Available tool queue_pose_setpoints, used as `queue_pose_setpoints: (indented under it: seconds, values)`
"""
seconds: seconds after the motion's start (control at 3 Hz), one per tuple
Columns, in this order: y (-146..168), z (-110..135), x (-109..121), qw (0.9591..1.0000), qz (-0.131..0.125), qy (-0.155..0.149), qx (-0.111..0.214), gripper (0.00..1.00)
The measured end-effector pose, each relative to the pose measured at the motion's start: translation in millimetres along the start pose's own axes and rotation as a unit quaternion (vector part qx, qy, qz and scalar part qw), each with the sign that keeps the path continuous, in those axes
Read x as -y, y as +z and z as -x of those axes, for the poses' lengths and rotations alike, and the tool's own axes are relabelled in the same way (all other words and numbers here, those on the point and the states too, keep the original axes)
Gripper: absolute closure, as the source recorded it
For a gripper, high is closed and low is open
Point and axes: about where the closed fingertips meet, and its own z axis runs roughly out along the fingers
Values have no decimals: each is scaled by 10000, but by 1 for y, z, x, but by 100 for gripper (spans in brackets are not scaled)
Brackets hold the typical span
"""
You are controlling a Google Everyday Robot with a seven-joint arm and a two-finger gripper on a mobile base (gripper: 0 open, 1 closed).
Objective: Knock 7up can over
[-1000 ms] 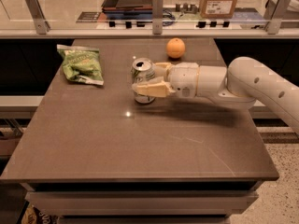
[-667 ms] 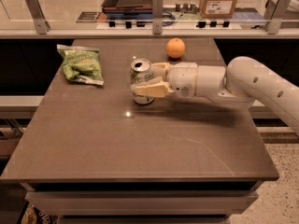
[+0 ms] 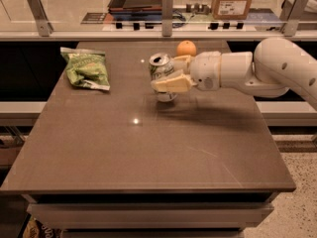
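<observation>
The 7up can (image 3: 159,67), silver-white with green markings, is held just above the brown table (image 3: 148,152) near its far middle and leans slightly. My gripper (image 3: 165,75) reaches in from the right on a white arm (image 3: 277,68) and is shut on the can. One tan finger (image 3: 171,83) crosses the can's front lower half. The other finger (image 3: 181,61) lies behind the can, with its tip hidden.
A crinkled green snack bag (image 3: 88,68) lies at the table's far left. An orange (image 3: 186,48) sits just behind the gripper near the far edge. Beyond the table is a counter with metal posts and a cardboard box (image 3: 233,1).
The gripper and the can have moved together a little to the right and away from the camera. The bag and the orange have not moved.
</observation>
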Motion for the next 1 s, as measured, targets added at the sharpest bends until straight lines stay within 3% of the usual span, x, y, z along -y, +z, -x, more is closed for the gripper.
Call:
queue_pose_setpoints:
  seconds: [0.33,0.67,1.0]
  values:
    - [-18,2,14,9988,-137,-50,-475,100]
    - [-36,-1,21,9940,-304,-89,-1042,100]
    - [-59,-9,17,9847,-538,-65,-1657,100]
